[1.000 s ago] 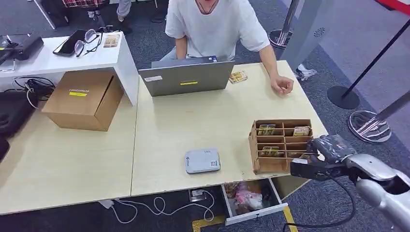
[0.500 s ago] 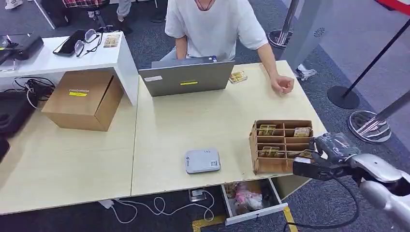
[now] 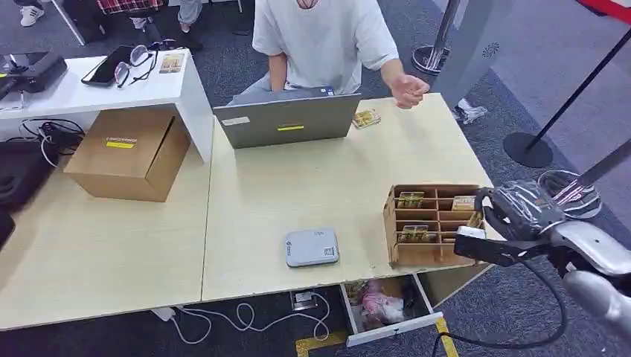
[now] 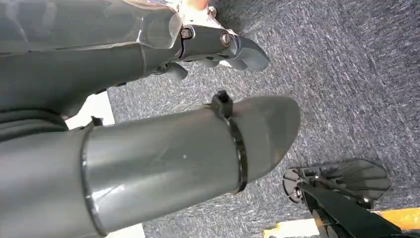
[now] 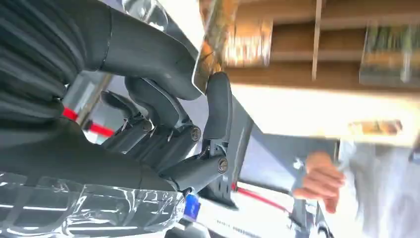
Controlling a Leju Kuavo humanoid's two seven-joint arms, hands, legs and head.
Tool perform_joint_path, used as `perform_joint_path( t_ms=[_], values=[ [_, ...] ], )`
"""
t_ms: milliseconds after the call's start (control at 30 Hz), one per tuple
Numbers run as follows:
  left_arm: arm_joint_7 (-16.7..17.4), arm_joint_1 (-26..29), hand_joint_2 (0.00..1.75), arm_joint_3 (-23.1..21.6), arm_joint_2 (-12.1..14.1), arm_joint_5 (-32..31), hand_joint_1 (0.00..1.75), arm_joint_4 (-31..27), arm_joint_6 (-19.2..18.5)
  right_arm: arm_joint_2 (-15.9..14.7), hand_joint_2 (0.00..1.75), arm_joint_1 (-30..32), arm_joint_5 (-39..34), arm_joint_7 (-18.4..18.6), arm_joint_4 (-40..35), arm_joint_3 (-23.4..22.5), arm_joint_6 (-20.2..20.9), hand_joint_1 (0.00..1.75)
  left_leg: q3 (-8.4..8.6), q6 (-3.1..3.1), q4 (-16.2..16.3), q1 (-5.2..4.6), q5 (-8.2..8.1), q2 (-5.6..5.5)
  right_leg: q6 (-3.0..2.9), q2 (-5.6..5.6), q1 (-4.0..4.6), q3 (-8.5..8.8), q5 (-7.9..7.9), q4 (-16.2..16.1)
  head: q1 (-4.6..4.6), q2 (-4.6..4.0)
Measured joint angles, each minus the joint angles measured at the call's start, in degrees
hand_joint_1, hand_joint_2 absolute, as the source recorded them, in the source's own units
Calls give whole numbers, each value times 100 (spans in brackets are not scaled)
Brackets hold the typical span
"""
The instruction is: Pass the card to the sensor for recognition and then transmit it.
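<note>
A wooden card rack (image 3: pixel 428 223) stands at the table's right edge with several cards in its slots. My right hand (image 3: pixel 517 212) is at the rack's right side and pinches a golden card (image 3: pixel 475 220) just beside the slots. The right wrist view shows that card (image 5: pixel 210 54) held between thumb and a finger (image 5: pixel 218 104), with the rack (image 5: pixel 317 74) close behind. The grey-white sensor (image 3: pixel 311 247) lies flat near the table's front edge, left of the rack. My left hand (image 4: pixel 208 44) hangs over carpet, holding nothing, fingers loosely apart.
A person in a white shirt sits behind a laptop (image 3: pixel 286 119), one hand (image 3: pixel 408 89) raised above the table's far side. A loose card (image 3: pixel 366 117) lies by the laptop. A cardboard box (image 3: pixel 130 152) sits far left. An open drawer (image 3: pixel 387 305) juts out below the rack.
My right hand has risen and drawn back slightly from the rack with the card. The person's hand has lifted off the table and moved toward the laptop.
</note>
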Motion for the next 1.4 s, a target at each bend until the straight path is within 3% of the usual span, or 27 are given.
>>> perform_joint_path(
  t_ms=[267, 433, 500, 633, 733, 833, 933, 1067, 1267, 1400],
  values=[
    [-59, -9, 0, 4, -9, -87, 0, 0, 52, 35, 175, -976, 77, -312, -41, 99, 33, 175, 0, -3, 0, 0, 3, 2, -2, 1, 0, 1, 2, 1, 2, 0],
    [-59, -18, 0, 4, -15, -136, 0, 0, 55, 192, 175, -1584, 101, -450, 33, 317, -15, 175, -2, -5, 0, 2, 5, 1, -3, 0, 1, 1, 2, 3, 0, 0],
    [-59, -17, 0, 4, -20, -168, 0, 0, 63, 337, 175, -1857, 90, -575, 158, 435, -215, 175, -3, -6, -1, 7, 5, 4, -4, 2, 1, 0, 3, 5, 2, 0],
    [-57, -54, 0, 4, -42, -277, 0, 0, 129, 965, 175, -2703, -17, -830, 834, 876, -1200, 175, 5, -12, -2, 16, 9, 35, -6, 28, 2, 1, 10, 6, 2, 0],
    [-28, -99, 0, 4, -66, -383, 0, 0, 184, 1627, 175, -3389, 59, -909, 1575, 1303, -2020, 175, 9, -23, -2, 21, 17, 39, -8, 37, 3, 3, 19, 7, 2, 0],
    [11, -125, 0, 4, -72, -446, 0, 0, 212, 2364, 175, -3911, 164, -881, 2342, 1709, -2493, 175, 14, -35, -2, 26, 28, 42, -19, 41, 8, 2, 27, 7, 0, 0],
    [11, -127, 0, 4, -68, -533, 0, 0, 122, 3011, 175, -4287, 260, -710, 2987, 1965, -2632, 175, 14, -44, -2, 27, 34, 36, -20, 40, 11, 1, 28, 10, 0, 0],
    [2, -114, 0, 4, -42, -570, 0, 0, 41, 3600, 175, -4637, 326, -616, 3618, 2184, -2625, 175, 11, -54, -2, 33, 40, 25, -21, 32, 20, 1, 28, 11, 0, 0],
    [9, -110, 0, 4, -68, -505, 0, 0, 201, 4151, 175, -4916, 470, -533, 4350, 2398, -2632, 175, 11, -54, -2, 36, 40, 23, -21, 30, 20, 1, 28, 10, 0, 0],
    [53, -107, 0, 4, -114, -476, 0, 0, 275, 4345, 175, -4974, 509, -502, 4660, 2496, -2667, 175, 10, -54, -2, 35, 40, 19, -20, 26, 19, 2, 28, 9, 2, 0]
  ],
)
